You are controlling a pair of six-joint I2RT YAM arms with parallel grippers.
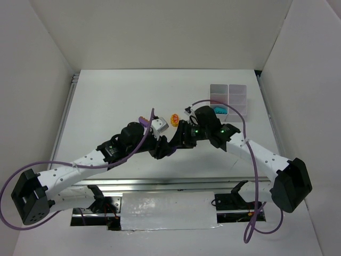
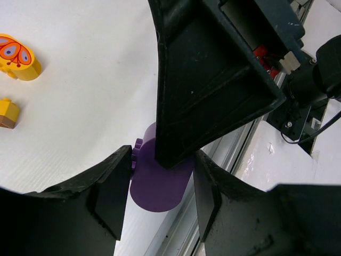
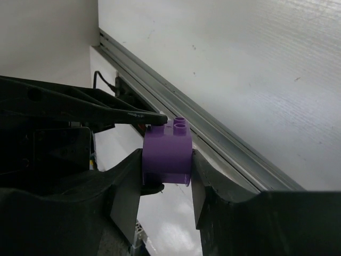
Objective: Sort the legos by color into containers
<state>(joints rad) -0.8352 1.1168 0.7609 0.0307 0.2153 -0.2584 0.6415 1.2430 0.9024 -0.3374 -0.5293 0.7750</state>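
A purple lego (image 3: 166,154) with two studs on top is clamped between the fingers of my right gripper (image 3: 166,166), held above the table. In the left wrist view the same purple lego (image 2: 157,189) sits between the spread fingers of my left gripper (image 2: 162,192); they touch it on both sides, and a right-gripper finger (image 2: 213,80) overlaps it from above. Both grippers meet at the table's middle front, left (image 1: 161,149) and right (image 1: 176,143); the lego is hidden there. The translucent tray (image 1: 237,85) stands at the back right.
A yellow-orange oval lego (image 1: 173,118) lies just behind the grippers; it shows in the left wrist view (image 2: 17,57) with a smaller orange piece (image 2: 6,113). A cyan lego (image 1: 220,109) lies in a near cell of the tray. A metal rail (image 3: 234,144) runs along the near edge.
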